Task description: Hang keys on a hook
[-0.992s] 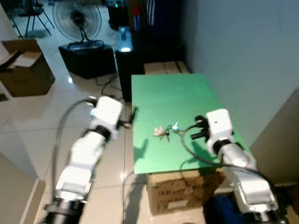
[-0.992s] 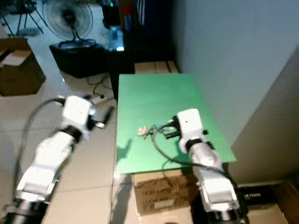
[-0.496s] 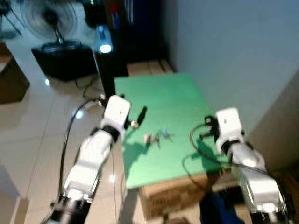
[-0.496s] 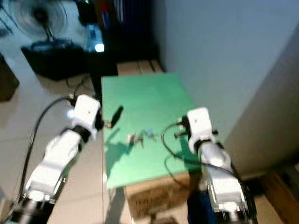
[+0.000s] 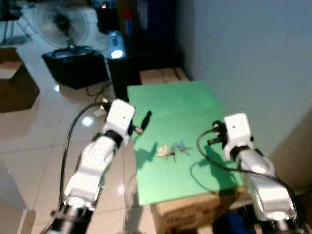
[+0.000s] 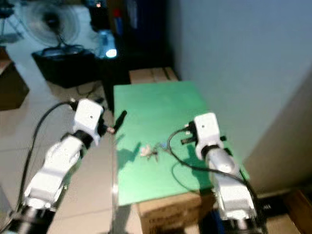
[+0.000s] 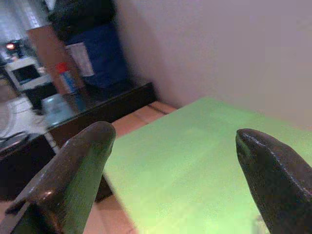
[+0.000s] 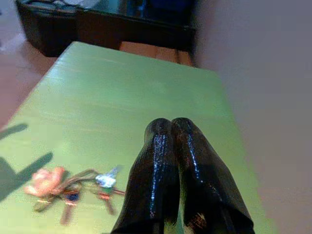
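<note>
Keys (image 5: 171,150): one bunch with a pale pink fob, flat on the desk (image 5: 170,102), near its middle and toward the front. Long axis runs side to side across the desk; fob at the 9 o'clock end, key blades fanned toward 3 o'clock and the front edge. Blade count and shapes too blurred to make out.

Left tool (image 7: 175,161): held over the desk's left edge, at 10 o'clock from the keys; fingers spread wide, nothing between them.

Right tool (image 8: 170,146): over the desk at 3 o'clock from the keys, apart from them; fingers pressed together, tips aimed at the far end of the desk.

Desk: green top resting on a cardboard box (image 5: 195,214) at the front.

Surroundings: fan (image 5: 61,22) at 11 o'clock on top of a black cabinet (image 5: 75,68), another cardboard box (image 5: 17,85) at 9 o'clock cut by the frame edge, plain wall (image 5: 253,53) along the desk's right side.
</note>
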Robot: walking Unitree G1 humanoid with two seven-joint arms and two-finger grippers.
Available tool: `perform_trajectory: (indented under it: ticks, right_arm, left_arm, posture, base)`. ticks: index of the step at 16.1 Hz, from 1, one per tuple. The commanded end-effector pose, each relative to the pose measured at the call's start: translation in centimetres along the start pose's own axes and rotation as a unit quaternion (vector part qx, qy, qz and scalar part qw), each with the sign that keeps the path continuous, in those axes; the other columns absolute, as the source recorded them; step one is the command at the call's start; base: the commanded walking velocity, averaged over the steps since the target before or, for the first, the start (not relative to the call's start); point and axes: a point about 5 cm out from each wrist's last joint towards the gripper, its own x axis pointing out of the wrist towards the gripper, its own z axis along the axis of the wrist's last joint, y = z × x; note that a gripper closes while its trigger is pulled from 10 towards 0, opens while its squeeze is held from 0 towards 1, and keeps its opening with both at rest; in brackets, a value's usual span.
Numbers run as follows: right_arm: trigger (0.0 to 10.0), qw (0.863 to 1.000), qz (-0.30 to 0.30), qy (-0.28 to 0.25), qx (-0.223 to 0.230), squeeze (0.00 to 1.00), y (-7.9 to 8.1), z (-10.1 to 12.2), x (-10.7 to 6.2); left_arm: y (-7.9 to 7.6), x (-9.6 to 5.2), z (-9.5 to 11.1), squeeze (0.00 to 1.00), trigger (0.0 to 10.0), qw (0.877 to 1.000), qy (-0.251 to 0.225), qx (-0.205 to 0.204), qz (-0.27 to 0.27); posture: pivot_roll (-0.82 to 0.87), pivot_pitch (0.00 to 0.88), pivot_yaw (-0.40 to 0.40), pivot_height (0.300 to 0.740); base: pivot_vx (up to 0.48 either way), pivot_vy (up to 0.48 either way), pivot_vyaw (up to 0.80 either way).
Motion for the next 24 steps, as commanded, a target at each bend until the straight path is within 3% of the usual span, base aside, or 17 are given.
perform_trajectory:
  ticks: [1, 3, 14, 23, 24]
  right_arm:
    - [10.0, 1.000, -0.001, -0.001, -0.005, 0.00, -0.2, 0.4, 0.1]
    - [10.0, 1.000, -0.001, -0.001, -0.005, 0.00, -0.2, 0.3, 0.1]
    - [10.0, 1.000, 0.005, 0.007, -0.019, 0.00, -0.2, 0.2, 0.2]
    - [10.0, 0.998, 0.016, 0.051, -0.029, 0.00, -0.5, -1.0, 0.6]
    - [10.0, 0.997, 0.020, 0.063, -0.036, 0.31, -0.6, -1.5, 0.7]
  left_arm:
    - [0.0, 0.4, 0.5, 0.00, 10.0, 1.000, -0.008, 0.007, -0.003]
    - [-0.1, 0.4, 0.5, 0.00, 10.0, 1.000, -0.008, 0.008, -0.004]
    - [-0.2, 0.7, 0.5, 0.00, 10.0, 1.000, -0.011, 0.013, -0.007]
    - [-0.6, 0.2, 0.1, 0.00, 10.0, 0.999, -0.006, 0.019, -0.026]
    - [-0.9, -0.1, -0.1, 0.00, 10.0, 0.999, 0.000, 0.019, -0.037]
  posture:
    - [-0.11, 0.000, 0.023, 0.718]
    - [-0.11, 0.000, 0.023, 0.718]
    - [-0.11, 0.000, 0.013, 0.718]
    - [-0.11, 0.000, -0.002, 0.718]
    - [-0.10, 0.000, 0.002, 0.718]
  base:
    - [0.292, 0.000, -0.80]
    - [0.292, 0.000, -0.77]
    - [0.290, 0.000, 0.00]
    - [0.000, 0.000, 0.00]
    - [0.000, 0.000, 0.00]
